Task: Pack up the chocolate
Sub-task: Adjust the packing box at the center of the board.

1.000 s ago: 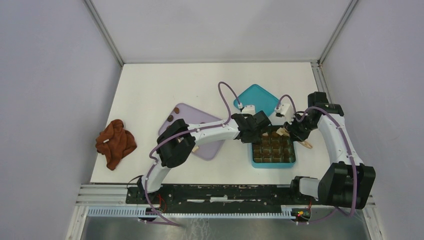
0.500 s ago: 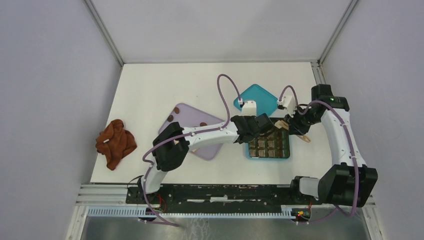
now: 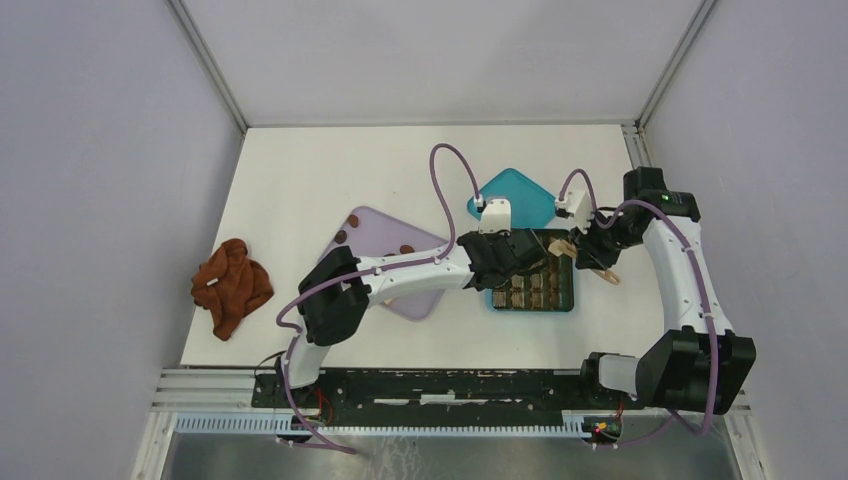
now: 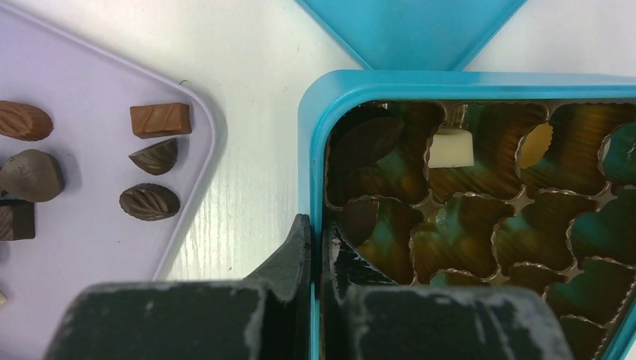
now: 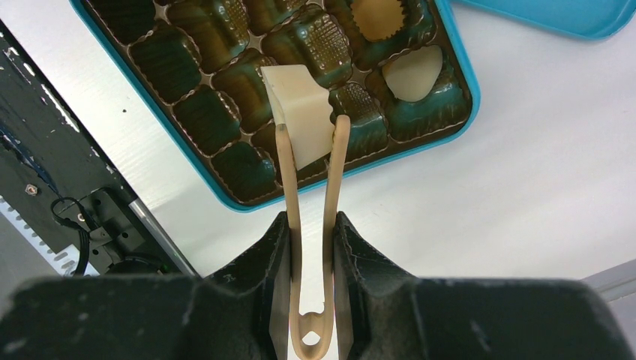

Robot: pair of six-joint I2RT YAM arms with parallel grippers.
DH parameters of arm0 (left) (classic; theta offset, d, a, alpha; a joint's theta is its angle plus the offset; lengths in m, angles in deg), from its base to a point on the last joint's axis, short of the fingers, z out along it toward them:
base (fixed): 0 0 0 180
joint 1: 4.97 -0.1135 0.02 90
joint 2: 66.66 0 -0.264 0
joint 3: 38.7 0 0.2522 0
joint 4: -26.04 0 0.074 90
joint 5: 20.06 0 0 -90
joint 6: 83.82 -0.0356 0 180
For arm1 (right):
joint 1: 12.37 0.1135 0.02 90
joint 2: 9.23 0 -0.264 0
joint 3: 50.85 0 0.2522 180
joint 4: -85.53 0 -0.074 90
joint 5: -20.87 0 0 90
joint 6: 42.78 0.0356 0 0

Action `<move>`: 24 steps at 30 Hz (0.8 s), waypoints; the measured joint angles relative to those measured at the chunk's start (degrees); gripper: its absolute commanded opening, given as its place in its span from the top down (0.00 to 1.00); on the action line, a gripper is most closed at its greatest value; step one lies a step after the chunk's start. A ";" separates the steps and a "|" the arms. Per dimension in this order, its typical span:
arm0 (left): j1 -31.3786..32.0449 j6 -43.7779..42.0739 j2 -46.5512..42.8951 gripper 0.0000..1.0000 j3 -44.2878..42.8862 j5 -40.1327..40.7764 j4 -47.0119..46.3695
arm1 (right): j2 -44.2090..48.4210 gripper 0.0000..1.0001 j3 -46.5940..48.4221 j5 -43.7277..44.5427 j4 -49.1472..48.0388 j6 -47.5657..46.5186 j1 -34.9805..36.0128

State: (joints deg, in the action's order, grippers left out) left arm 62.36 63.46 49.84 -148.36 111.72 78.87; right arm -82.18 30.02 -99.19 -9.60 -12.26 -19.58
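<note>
The teal box [image 3: 495, 303] with its brown cupped insert lies right of centre. My left gripper [image 4: 316, 225] is shut on the box's left wall [image 4: 311, 150], one finger outside and one inside. Inside the box lie a cream-white chocolate [image 4: 450, 147] and a dark one [image 4: 371, 139]. My right gripper [image 5: 311, 225] is shut on beige tongs [image 5: 289, 195], whose tips pinch a cream-white chocolate [image 5: 300, 112] above the box's cups. More loose chocolate pieces [image 4: 160, 119] sit on the lilac tray [image 3: 375, 232].
The teal lid [image 3: 512, 197] lies flat just beyond the box. A rust-brown cloth lump [image 3: 231, 285] sits at the table's left edge. The arms' mounting rail runs along the near edge, close to the box.
The left gripper closed on the box wall and dragged the box left and away from the rail. The right arm rose, keeping the tongs and white chocolate over the box.
</note>
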 measured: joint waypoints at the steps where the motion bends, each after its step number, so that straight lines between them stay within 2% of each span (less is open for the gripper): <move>1: 0.00 0.00 0.00 0.98 0.04 -0.39 -0.02 | 0.00 0.82 -0.11 -0.04 -0.02 0.00 0.00; 14: -2.47 2.82 0.96 0.93 1.90 -14.45 -0.55 | -1.20 0.82 -3.41 0.48 -1.16 0.26 0.00; 20: -5.27 3.69 4.24 0.85 1.90 -19.98 -2.01 | -1.53 0.82 -5.77 0.66 -1.90 0.48 0.00; 24: -6.01 3.80 4.61 0.69 1.68 -21.73 -3.32 | -1.84 0.82 -6.40 0.72 -2.67 0.72 0.00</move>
State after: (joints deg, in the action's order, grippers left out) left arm 56.35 67.26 54.46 -146.67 90.00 75.55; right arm -84.01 23.61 -98.47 -12.26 -11.54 -19.58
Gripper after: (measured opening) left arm 0.210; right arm 0.262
